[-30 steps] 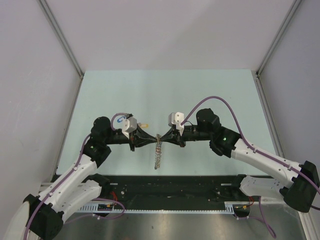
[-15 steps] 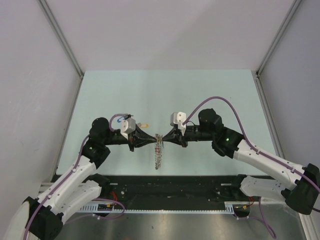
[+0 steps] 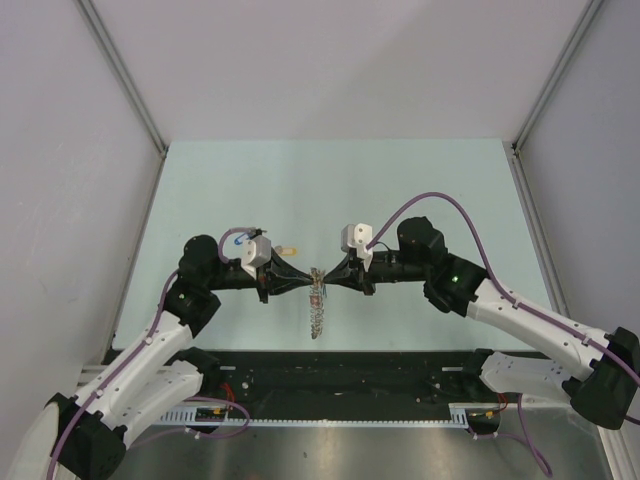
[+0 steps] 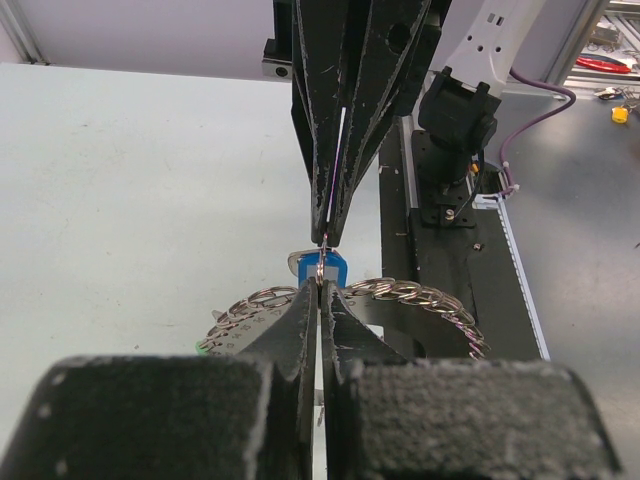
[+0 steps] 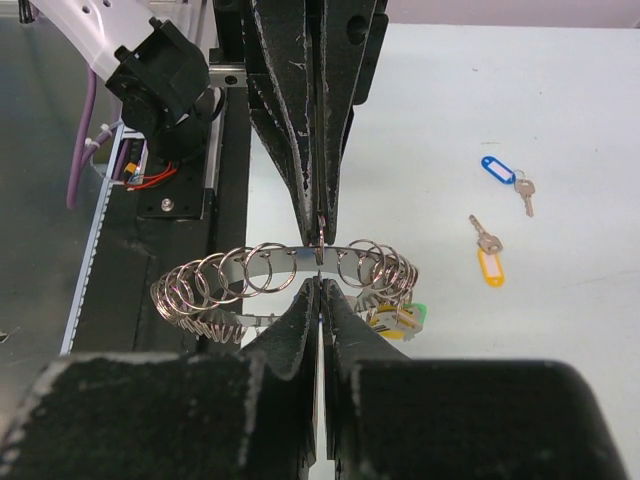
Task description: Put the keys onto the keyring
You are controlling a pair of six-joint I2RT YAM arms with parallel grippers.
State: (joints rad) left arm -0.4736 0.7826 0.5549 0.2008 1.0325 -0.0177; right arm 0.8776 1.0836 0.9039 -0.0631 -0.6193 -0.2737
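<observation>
Left gripper (image 3: 307, 284) and right gripper (image 3: 327, 283) meet tip to tip above the table (image 3: 420, 190), each with jaws pressed together on the hanging keyring (image 3: 317, 312). The right wrist view shows a blue-tagged key (image 5: 497, 169) and a yellow-tagged key (image 5: 489, 264) lying loose.

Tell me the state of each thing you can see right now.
left fingers: shut on the keyring.
right fingers: shut, tips at the keyring; grip unclear.
keyring: gripped at its band.
blue-tagged key: loose on the table, not on the keyring.
yellow-tagged key: loose on the table.
</observation>
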